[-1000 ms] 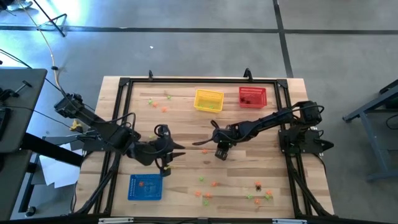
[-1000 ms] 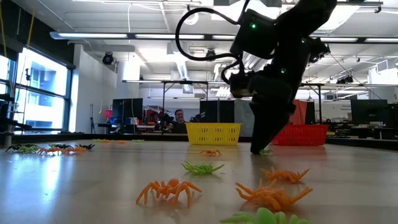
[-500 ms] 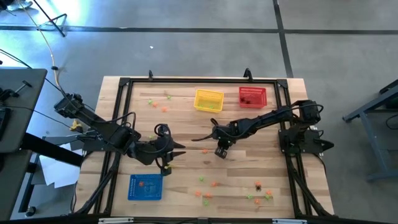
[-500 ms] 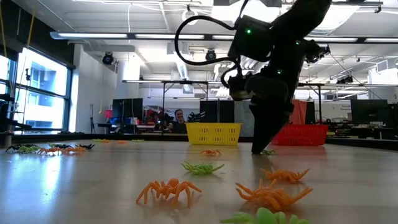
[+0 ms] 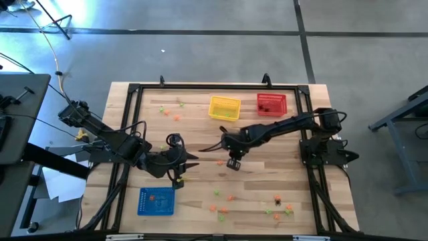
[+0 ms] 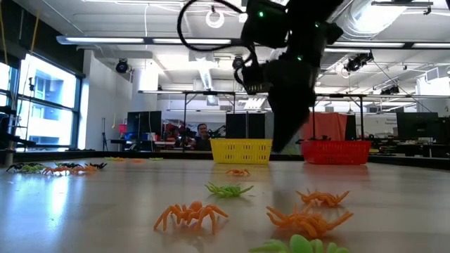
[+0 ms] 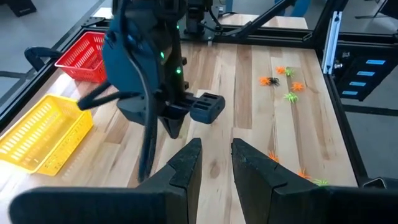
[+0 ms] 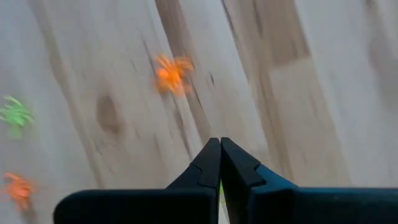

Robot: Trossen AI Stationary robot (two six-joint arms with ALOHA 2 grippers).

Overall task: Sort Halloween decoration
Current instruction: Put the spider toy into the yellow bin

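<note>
The Halloween decoration is small spider trinkets. In the low view, orange ones (image 6: 190,213) (image 6: 307,221) and a light green one (image 6: 228,188) lie on the wooden table. More lie near the front edge (image 5: 277,201) and at the far left (image 5: 170,110). My right gripper (image 5: 227,152) hangs mid-table, clear of the wood (image 6: 278,146). It is shut (image 8: 220,149), with a thin light green sliver (image 8: 219,186) between its fingers. My left gripper (image 7: 215,155) waits open at the left (image 5: 190,163), with nothing between its fingers. My right gripper pinches something light green (image 8: 219,186) between its two fingers, which point steeply down from above. Only a sliver shows between the fingers, so I cannot tell which part of the trinket they hold. It is lifted clear of the table.
A yellow basket (image 5: 224,107) and a red basket (image 5: 271,104) stand at the far edge. A blue basket (image 5: 156,201) sits near the front left. Under my right gripper lie an orange spider (image 8: 171,73) and a green one (image 8: 13,114). A black frame (image 5: 134,90) rims the table.
My right gripper has shut at the tabletop, then risen and gone a little toward the table's left. The small green trinket that lay at its fingertips in the low view no longer lies there.
</note>
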